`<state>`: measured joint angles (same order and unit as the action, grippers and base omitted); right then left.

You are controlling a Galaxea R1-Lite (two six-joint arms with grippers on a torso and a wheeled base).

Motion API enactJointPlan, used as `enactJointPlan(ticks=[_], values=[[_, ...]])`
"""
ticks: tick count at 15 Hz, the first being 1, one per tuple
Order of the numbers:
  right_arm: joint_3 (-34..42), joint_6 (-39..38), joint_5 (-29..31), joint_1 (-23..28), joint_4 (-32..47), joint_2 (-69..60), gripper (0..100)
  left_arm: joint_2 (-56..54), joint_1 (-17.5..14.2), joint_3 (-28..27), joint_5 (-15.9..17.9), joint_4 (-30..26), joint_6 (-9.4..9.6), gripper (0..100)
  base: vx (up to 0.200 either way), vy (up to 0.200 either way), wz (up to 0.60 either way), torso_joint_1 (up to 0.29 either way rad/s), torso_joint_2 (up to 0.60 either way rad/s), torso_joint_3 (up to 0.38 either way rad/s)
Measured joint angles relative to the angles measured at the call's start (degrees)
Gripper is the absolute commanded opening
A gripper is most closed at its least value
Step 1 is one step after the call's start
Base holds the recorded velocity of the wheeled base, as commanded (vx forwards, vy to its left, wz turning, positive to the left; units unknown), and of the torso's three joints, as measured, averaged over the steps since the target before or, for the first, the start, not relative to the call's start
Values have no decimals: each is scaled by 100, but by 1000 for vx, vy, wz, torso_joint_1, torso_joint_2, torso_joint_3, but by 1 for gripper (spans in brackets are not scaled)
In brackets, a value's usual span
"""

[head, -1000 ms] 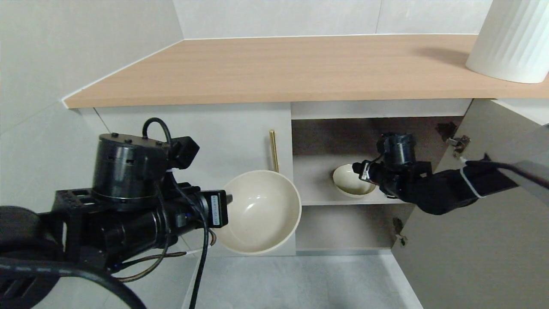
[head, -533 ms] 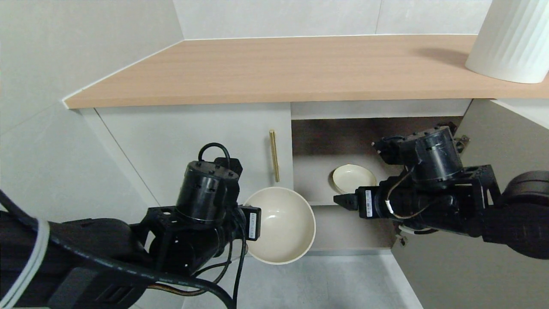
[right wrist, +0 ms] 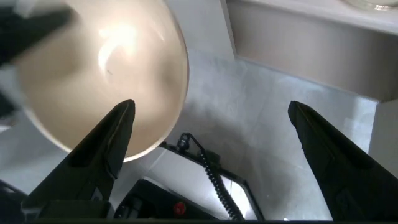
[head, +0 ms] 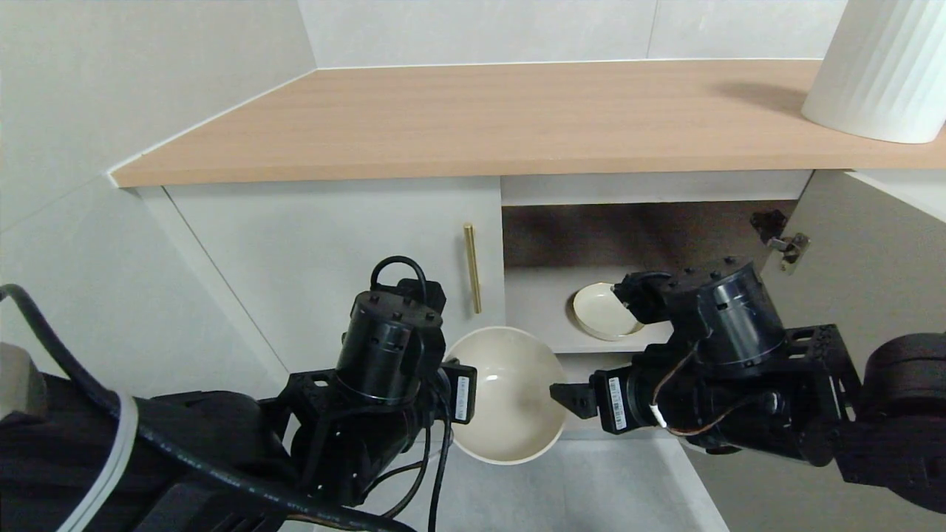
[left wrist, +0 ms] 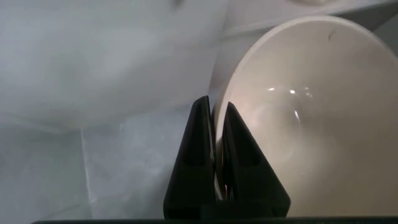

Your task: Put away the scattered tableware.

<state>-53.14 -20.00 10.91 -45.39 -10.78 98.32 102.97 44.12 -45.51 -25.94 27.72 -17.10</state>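
My left gripper (head: 460,390) is shut on the rim of a large cream bowl (head: 505,395), held in the air in front of the cabinet, below the shelf. In the left wrist view both fingers (left wrist: 200,140) pinch the bowl's (left wrist: 292,118) edge. My right gripper (head: 565,399) stands open just right of that bowl, its fingers (right wrist: 106,149) spread wide, with the bowl (right wrist: 99,74) ahead of one of them. A small cream dish (head: 602,311) rests on the cabinet shelf (head: 539,310), behind the right arm.
The right cabinet door (head: 850,295) hangs open at the right. The left door with its brass handle (head: 471,267) is closed. A white ribbed vessel (head: 879,70) stands on the wooden countertop (head: 480,118). Grey floor (head: 576,488) lies below.
My left arm carried the large bowl rightward and lower. My right arm drew back out of the cabinet, leaving the small dish on the shelf, and came up beside the large bowl.
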Motion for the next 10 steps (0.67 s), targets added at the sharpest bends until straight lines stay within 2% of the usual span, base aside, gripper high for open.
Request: enactJointPlan(ticks=[6, 7, 10], values=[[-13, -46, 24, -30, -277, 300, 100, -168, 111, 85, -6, 105, 6, 0, 0, 0, 0, 0, 0, 0], [-13, -55, 24, -30, -290, 312, 0, -176, 117, 94, -6, 107, 9, 0, 0, 0, 0, 0, 0, 0], [-20, -107, 24, -30, -484, 363, 0, -179, 122, 105, -6, 105, 9, 0, 0, 0, 0, 0, 0, 0]])
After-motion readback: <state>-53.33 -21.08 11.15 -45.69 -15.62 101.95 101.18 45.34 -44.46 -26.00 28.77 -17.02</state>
